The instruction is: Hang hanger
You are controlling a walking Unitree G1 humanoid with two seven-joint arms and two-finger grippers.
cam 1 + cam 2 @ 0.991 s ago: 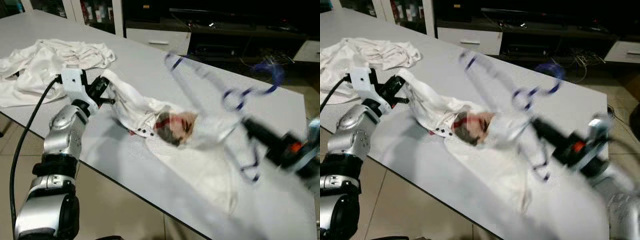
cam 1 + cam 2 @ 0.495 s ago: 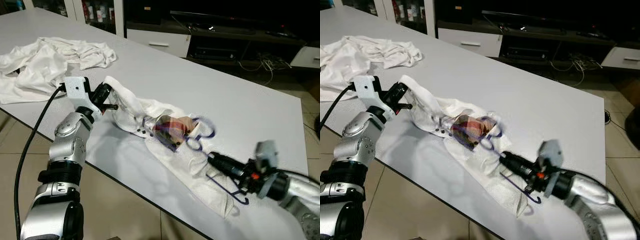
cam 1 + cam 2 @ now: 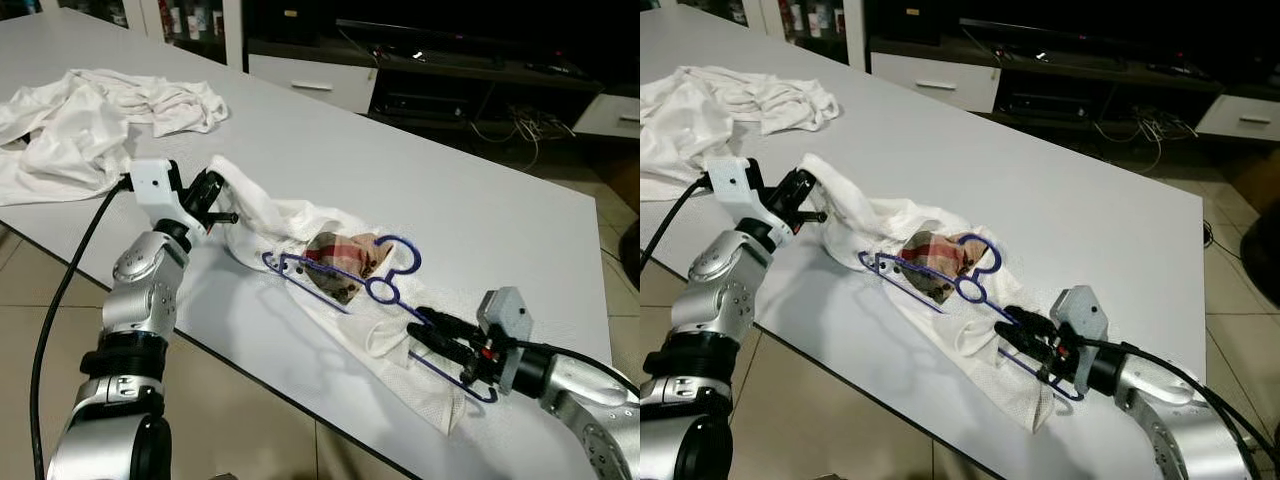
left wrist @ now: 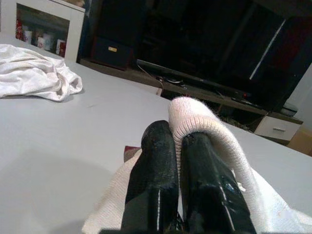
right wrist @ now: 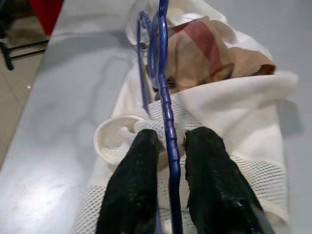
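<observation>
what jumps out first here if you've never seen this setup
A blue hanger lies across a white shirt spread on the grey table, with the right gripper shut on one of its sloping arms. The left gripper pinches the shirt's far end; more white cloth is heaped behind.

Light is falling evenly from overhead onto the pale table [image 3: 480, 210], leaving its surface bright and matte without harsh glare. The upper part of the head views is sinking into near-black, with small glints showing on the dark TV cabinet [image 3: 470, 60]. Soft grey shadows are spreading toward the lower left under the left arm [image 3: 140, 300] and the white garment [image 3: 300, 225]. The head views are staying sharp, without motion blur. In both wrist views the near black fingers [image 5: 131, 190] are looking soft and out of focus.
</observation>
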